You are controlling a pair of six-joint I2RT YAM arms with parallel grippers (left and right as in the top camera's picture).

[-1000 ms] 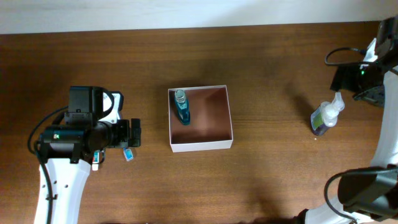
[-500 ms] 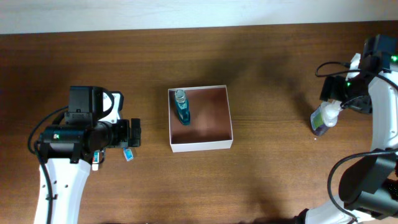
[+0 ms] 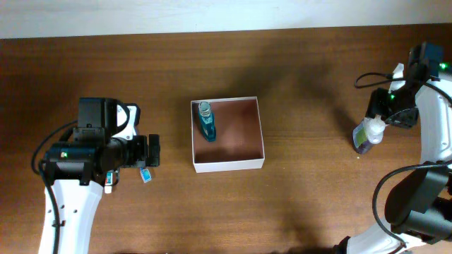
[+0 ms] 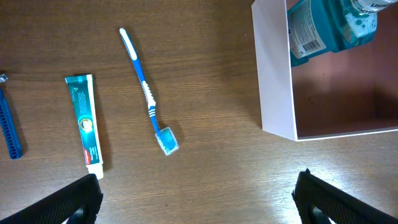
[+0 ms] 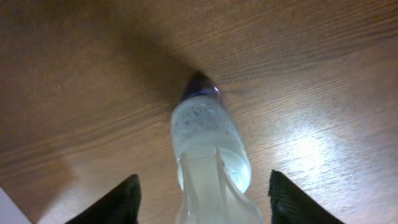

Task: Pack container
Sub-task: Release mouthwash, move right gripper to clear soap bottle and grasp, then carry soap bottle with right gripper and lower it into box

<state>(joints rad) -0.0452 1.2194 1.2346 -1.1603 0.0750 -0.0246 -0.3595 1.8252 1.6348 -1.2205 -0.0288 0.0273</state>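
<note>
The container (image 3: 229, 166) is a square white-walled box with a reddish-brown inside at the table's middle; it also shows in the left wrist view (image 4: 274, 68). A blue mouthwash bottle (image 3: 206, 121) stands in its far left corner (image 4: 323, 25). My left gripper (image 3: 152, 150) is open and empty over bare wood (image 4: 198, 186), left of the container. My right gripper (image 3: 385, 113) is open, with its fingers either side of the top of a clear spray bottle (image 3: 367, 134) at the right; in the right wrist view the gripper (image 5: 202, 186) straddles the spray bottle (image 5: 208, 134) without closing on it.
A blue-and-white toothbrush (image 4: 148, 93), a teal toothpaste tube (image 4: 85, 121) and a blue item (image 4: 9, 127) at the frame edge lie on the wood left of the container. The toothbrush head (image 3: 146, 174) peeks out under my left arm.
My right gripper has moved left and down over the spray bottle. The left arm and the container have not moved.
</note>
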